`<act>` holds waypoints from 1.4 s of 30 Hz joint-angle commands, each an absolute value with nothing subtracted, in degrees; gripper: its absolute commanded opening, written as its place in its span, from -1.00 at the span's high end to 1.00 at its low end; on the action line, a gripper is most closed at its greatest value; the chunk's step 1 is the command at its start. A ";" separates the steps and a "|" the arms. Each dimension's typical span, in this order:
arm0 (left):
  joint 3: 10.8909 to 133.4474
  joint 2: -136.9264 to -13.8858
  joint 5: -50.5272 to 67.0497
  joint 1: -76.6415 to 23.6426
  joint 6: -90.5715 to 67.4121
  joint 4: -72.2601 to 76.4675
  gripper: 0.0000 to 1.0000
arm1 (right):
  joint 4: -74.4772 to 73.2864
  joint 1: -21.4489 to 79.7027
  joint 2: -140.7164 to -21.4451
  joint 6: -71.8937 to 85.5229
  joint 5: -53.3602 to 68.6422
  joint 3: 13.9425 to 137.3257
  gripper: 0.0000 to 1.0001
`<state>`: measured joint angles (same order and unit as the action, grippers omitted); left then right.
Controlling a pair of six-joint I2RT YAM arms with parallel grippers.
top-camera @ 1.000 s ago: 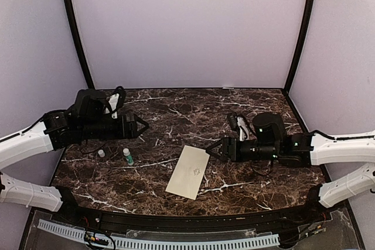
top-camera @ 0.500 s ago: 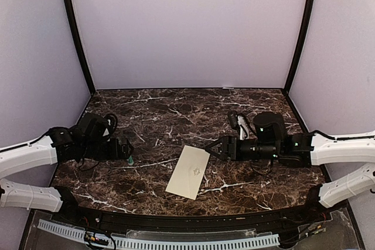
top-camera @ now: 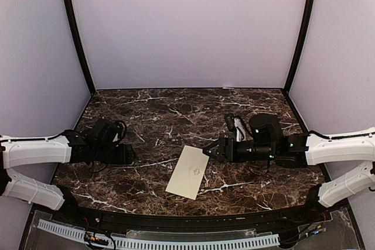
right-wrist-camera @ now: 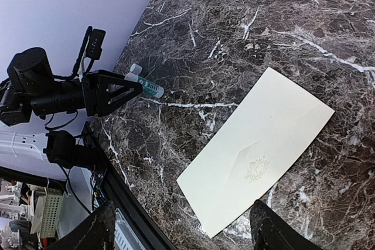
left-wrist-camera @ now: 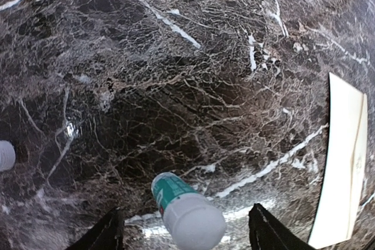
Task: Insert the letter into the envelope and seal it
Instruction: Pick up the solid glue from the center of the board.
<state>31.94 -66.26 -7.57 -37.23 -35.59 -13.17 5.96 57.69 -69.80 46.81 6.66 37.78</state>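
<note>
Dark marble table (top-camera: 176, 109) carries the envelope (top-camera: 188, 172) flat near the middle of its front edge, flap down; the letter is not visible. Left gripper (top-camera: 129, 155) sets wide jaws around a white-capped green tube (left-wrist-camera: 187, 212) near the left edge, likely glue for sealing. Right gripper (top-camera: 206, 149) hovers wide and empty beside the envelope, apparently to steady it.

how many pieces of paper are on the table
1: the envelope lies flat on the table, centre front. No second sheet shows; one may be hidden inside it.

Dark marble table (top-camera: 176, 109), white-veined, glossy. Lilac walls (top-camera: 187, 27) behind and either side of table; black posts (top-camera: 76, 33) at its far corners.
</note>
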 commanded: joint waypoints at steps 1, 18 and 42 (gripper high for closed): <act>33.16 -68.08 -8.94 -36.87 -34.21 -12.12 -0.35 | 8.61 57.82 -70.37 47.19 7.21 37.79 -0.50; 34.34 -70.34 -10.34 -36.89 -31.87 -13.36 0.22 | 9.31 57.79 -73.09 46.91 8.03 38.89 -0.50; 35.57 -72.52 -11.16 -36.91 -30.32 -10.78 0.15 | 9.32 57.75 -75.07 46.76 9.31 39.81 -0.50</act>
